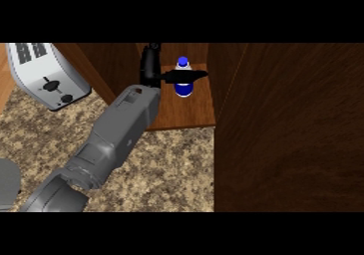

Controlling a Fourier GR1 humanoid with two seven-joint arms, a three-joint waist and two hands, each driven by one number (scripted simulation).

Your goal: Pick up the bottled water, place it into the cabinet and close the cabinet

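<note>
The bottled water (184, 89), clear with a blue cap and a blue label, stands upright on the wooden shelf (188, 112) inside the open cabinet. My left hand (150, 67) is right beside it on its left, at the end of a forearm that reaches in from the lower left. The fingers point straight toward the cabinet's back. The thumb (190, 75) sticks out to the right and crosses the bottle's middle. The hand is open. My right hand does not show.
The cabinet door (295, 129), dark wood, stands open and fills the right side. A silver toaster (46, 74) sits on the speckled counter (170, 169) at the upper left. A grey rounded shape (4, 184) lies at the lower left edge.
</note>
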